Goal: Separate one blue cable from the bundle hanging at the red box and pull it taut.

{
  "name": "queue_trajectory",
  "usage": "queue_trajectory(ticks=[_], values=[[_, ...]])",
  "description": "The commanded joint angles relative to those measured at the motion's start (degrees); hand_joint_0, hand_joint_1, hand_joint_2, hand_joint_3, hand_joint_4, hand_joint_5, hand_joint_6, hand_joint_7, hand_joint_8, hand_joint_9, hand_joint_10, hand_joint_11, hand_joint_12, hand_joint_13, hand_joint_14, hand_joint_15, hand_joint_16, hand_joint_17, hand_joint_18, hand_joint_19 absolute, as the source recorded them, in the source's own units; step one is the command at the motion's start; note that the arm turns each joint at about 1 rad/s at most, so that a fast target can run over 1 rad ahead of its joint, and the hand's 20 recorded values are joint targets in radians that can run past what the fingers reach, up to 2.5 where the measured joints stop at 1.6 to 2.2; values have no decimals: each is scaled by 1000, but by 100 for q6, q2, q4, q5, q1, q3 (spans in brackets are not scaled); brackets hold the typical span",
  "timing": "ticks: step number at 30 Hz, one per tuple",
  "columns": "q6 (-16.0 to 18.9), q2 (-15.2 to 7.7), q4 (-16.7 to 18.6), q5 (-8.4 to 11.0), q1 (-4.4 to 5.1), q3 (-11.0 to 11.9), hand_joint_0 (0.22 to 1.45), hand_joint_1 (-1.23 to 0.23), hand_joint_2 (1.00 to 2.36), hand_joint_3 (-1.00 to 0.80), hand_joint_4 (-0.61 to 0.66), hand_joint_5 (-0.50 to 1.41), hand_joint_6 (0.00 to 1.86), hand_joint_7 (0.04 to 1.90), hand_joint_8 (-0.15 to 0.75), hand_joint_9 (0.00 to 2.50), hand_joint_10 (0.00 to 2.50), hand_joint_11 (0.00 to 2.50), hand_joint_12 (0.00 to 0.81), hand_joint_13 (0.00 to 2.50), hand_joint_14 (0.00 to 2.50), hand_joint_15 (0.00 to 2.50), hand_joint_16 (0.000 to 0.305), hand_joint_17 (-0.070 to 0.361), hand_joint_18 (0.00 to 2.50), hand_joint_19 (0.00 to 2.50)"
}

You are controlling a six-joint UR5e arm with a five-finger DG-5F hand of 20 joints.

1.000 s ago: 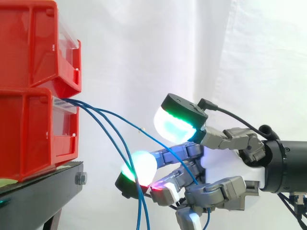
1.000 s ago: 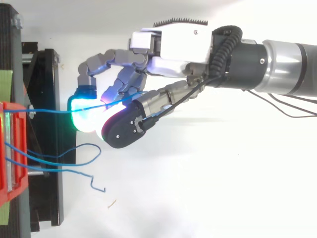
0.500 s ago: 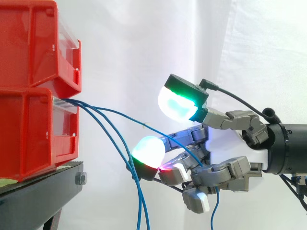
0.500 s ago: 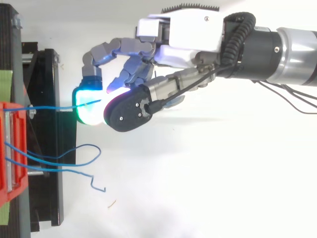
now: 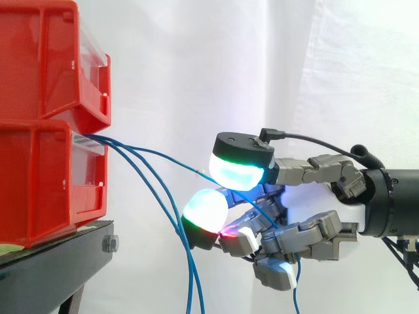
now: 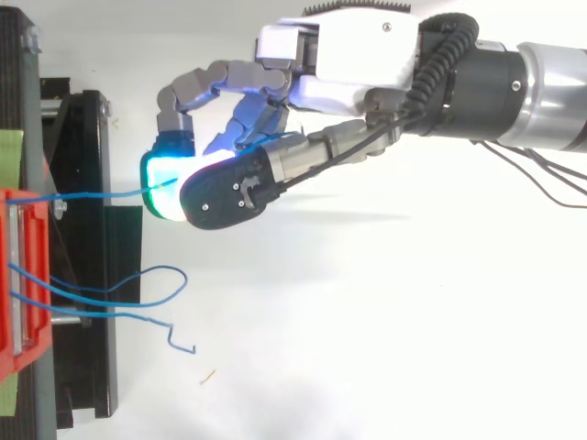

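Blue cable (image 6: 101,194) lay pinched in the hand (image 5: 313,208), whose thumb pad (image 5: 237,171) had dropped onto a finger pad (image 5: 205,209) since half a second earlier. In the top view it stretched toward 9 o'clock to the red box (image 5: 39,183), beside slack cables (image 5: 189,275).

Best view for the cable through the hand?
Side view: the blue cable runs from the red box in between the curled fingers of the hand and out below. Top view: it reaches the pads, then the thumb covers it.
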Motion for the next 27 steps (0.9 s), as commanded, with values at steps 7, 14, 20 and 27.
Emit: queue_trajectory(ticks=[7, 14, 20, 27], values=[[-10, 6, -18, 9, 7, 63, 659, -703, 1013, -136, 222, -175, 790, 915, 396, 980, 1, 1182, 385, 1301, 1401, 1076, 54, 121, 1195, 908], [-142, 15, -26, 9, 16, 89, 598, -680, 1012, -313, 218, -189, 824, 897, 373, 954, 3, 1198, 364, 1273, 1356, 1143, 50, 112, 1143, 950], [-177, 94, -44, 18, 24, 89, 542, -487, 1000, -500, 244, -181, 825, 887, 394, 980, 3, 1189, 377, 1281, 1412, 1077, 52, 116, 1174, 935], [-194, 103, -44, 9, 24, 98, 621, -581, 1009, -368, 212, -152, 829, 962, 378, 1036, 4, 1188, 354, 1338, 1327, 1159, 48, 108, 1189, 942]])
